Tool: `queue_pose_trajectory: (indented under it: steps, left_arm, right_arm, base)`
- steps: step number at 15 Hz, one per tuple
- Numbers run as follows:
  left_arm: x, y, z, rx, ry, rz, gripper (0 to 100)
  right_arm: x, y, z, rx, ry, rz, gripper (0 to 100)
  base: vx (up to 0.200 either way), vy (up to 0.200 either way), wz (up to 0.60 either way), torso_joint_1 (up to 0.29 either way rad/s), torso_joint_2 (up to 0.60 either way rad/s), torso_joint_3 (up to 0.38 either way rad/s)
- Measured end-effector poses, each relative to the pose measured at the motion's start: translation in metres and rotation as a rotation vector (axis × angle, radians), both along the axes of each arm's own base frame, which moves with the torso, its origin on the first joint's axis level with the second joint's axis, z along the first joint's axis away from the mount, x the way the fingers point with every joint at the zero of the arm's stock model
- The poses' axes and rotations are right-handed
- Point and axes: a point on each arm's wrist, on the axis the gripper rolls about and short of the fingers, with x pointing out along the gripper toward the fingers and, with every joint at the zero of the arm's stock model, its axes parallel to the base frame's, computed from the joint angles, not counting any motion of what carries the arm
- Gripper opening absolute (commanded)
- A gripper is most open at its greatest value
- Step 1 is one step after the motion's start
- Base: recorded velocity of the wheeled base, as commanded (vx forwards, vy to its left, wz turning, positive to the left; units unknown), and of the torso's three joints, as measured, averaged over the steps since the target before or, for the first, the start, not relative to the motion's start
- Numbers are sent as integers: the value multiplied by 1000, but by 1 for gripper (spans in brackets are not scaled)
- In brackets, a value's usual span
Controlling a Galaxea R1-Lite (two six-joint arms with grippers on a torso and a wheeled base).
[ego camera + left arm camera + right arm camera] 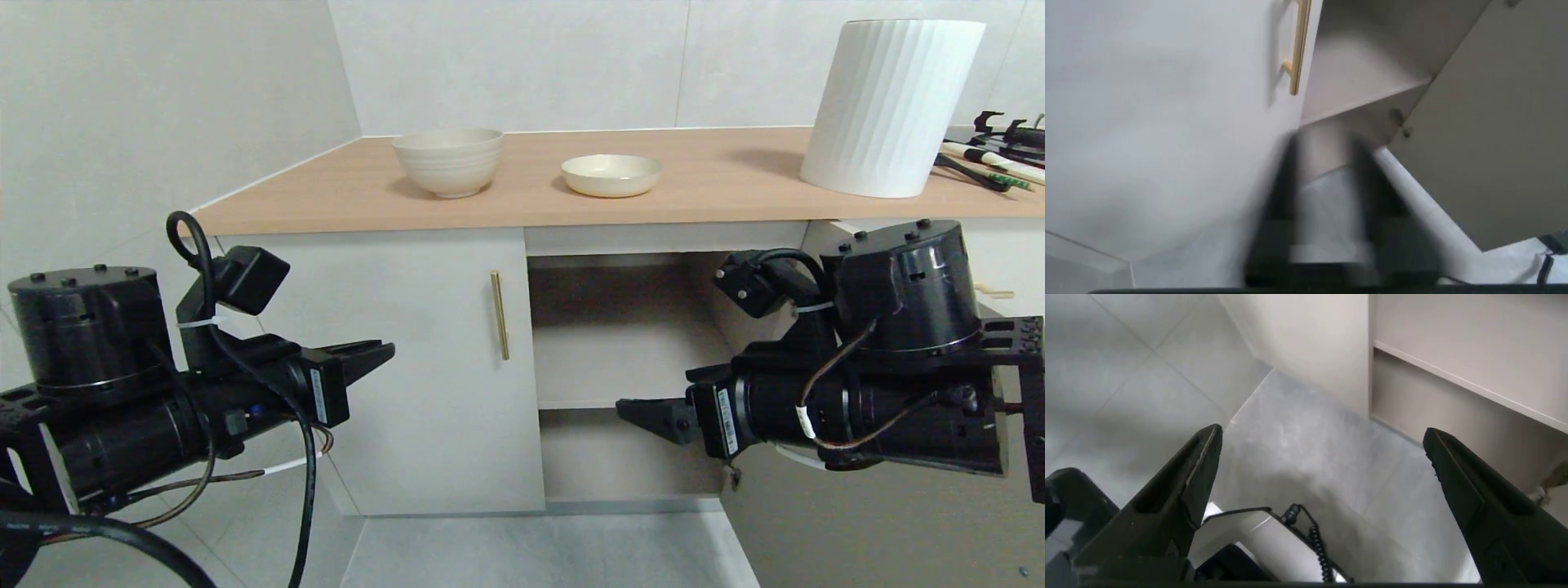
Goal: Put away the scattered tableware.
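Observation:
On the wooden countertop (718, 184) stand a ribbed cream bowl (447, 162) and, to its right, a small shallow cream dish (611, 175). Both grippers hang well below the counter, in front of the cabinet. My left gripper (367, 359) (1327, 212) points at the closed left door, its fingers apart with nothing between them. My right gripper (645, 416) (1327, 498) is wide open and holds nothing, at the mouth of the open right compartment (620, 359).
A tall white ribbed container (890, 106) stands at the counter's right, with several utensils (992, 163) beyond it. The closed left door carries a brass handle (500, 315) (1297, 49). The open compartment has a bare shelf (616, 404). Its door (857, 523) swings out on the right.

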Motion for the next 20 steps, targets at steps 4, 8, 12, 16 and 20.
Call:
queue_pose_trajectory:
  steps: [4,8,12,16,20]
  left_arm:
    - [-1,0,2,-4,-10,-1,100]
    - [-5,2,10,-12,-38,0,100]
    - [-7,2,14,-29,-31,8,100]
    - [-9,3,14,-19,-39,4,100]
    - [-11,3,11,13,-50,-7,100]
  right_arm:
    - [-3,-1,3,9,-4,2,100]
    - [-5,-3,9,46,-3,-11,100]
    - [-6,-4,11,49,-4,-12,100]
    - [-6,-5,12,51,-7,-16,100]
    - [-6,-6,13,55,-10,-21,100]
  base:
    - [0,0,0,0,0,0]
    - [0,0,0,0,0,0]
    - [0,50,0,1,1,1]
    - [0,100,0,-1,-1,0]
    - [0,0,0,0,0,0]
